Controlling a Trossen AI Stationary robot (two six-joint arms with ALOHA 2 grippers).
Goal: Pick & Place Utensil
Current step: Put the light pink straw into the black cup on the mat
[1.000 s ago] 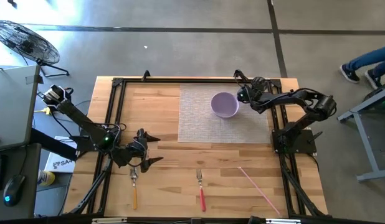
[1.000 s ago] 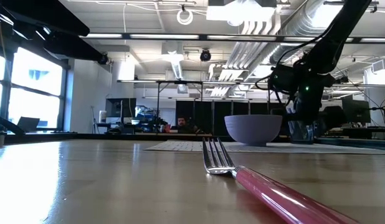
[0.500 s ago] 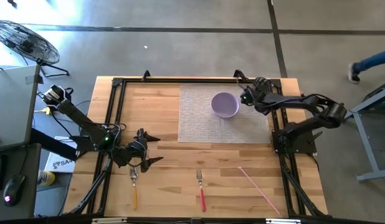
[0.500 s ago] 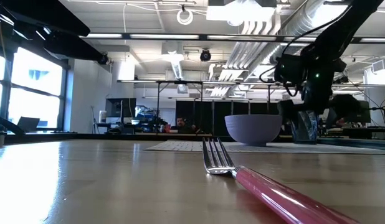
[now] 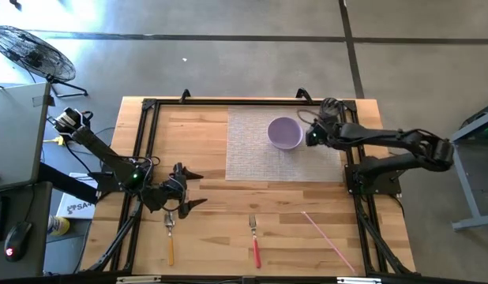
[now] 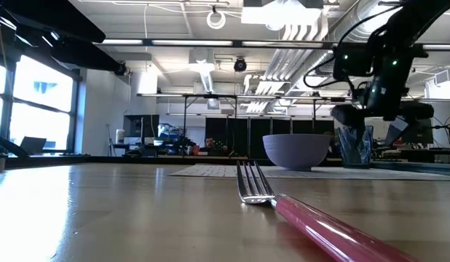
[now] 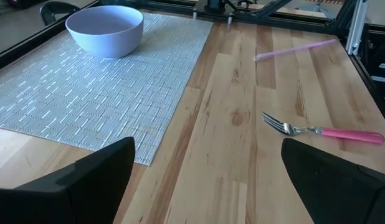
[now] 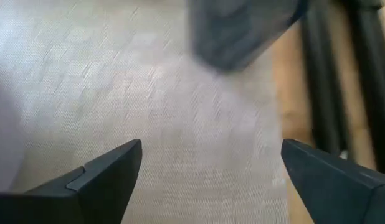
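Forks untouched: the pink-handled fork (image 5: 254,240) lies on the counter (image 5: 204,158). I see my left claw (image 5: 186,189) spread empty near the orange-handled fork (image 5: 170,241); right claw (image 5: 311,136) gapes beside the bowl (image 5: 284,132). Next, I'd judge, descend and grip.

Low view: the pink-handled fork (image 6: 298,211) runs out of frame at the lower right, its handle end cut off. Left wrist view: the yellow-handled fork (image 5: 170,241) does not appear. Right wrist view: the woven placemat (image 8: 180,124) is blurred; the lilac bowl (image 8: 2,134) is clipped by the frame edge; a dark blurred shape (image 8: 242,28) is unidentifiable.
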